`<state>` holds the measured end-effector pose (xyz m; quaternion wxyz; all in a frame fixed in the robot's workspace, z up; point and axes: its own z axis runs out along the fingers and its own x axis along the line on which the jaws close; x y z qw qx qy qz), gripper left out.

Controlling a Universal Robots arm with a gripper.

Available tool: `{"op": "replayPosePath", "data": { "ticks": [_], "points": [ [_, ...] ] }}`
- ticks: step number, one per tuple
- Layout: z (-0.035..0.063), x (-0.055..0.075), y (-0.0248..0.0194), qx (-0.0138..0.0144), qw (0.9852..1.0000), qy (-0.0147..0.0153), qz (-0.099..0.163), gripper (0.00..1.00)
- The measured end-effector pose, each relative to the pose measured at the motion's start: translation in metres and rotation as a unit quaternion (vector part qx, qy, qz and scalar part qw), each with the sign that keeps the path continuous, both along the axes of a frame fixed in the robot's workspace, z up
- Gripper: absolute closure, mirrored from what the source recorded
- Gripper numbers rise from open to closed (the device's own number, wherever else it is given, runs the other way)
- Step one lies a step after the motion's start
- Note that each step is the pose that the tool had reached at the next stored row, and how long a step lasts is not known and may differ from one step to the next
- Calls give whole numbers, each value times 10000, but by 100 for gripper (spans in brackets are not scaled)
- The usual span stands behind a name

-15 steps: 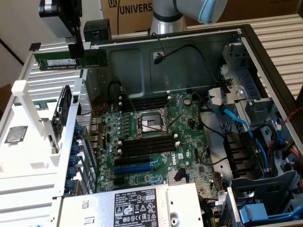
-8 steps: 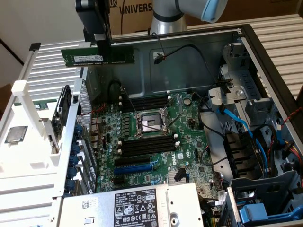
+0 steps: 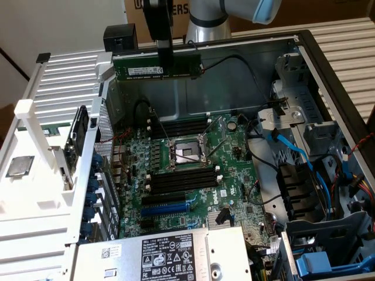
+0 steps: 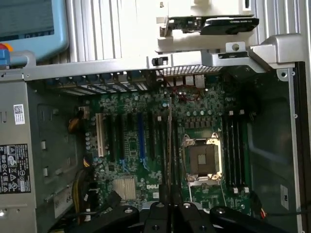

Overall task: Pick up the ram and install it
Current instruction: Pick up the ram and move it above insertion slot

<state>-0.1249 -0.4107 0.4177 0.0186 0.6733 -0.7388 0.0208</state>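
High over the far side of the open case, we see the ram held level in the air. Its long edge runs from the exterior view's left to its right, and its pale label strip faces the camera. The gripper comes straight down onto the middle of the stick, and its black jaws pinch the ram between them. The stick hangs clear of the board, in front of the case's far metal wall.

From the wrist view we look along the ram edge-on. It appears as a thin dark line reaching out from the gripper, and it lies across the board just beside the socket.

Below the ram in the exterior view, the socket sits at the middle of the board. Long black slots with white end clips lie on its far side, and more lie on its near side.

We see the grey arm rising behind the case. At the exterior view's left, outside the case, a white tray carries a square silver processor chip. A power supply with a black label fills the near edge. Blue cables loop through the case's right side. In the wrist view a graphics card lies outside the case wall.
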Motion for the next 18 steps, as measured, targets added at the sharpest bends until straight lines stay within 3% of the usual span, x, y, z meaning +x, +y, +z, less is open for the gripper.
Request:
{"op": "replayPosePath", "data": {
  "ticks": [3,10,14,18],
  "points": [
    [-43,89,0,0,10000,-9,0,87],
    [-205,141,0,0,10000,-11,0,87],
    [-221,149,0,20,10000,-16,-1,87],
    [-222,151,0,21,10000,-16,0,87]
  ]
}}
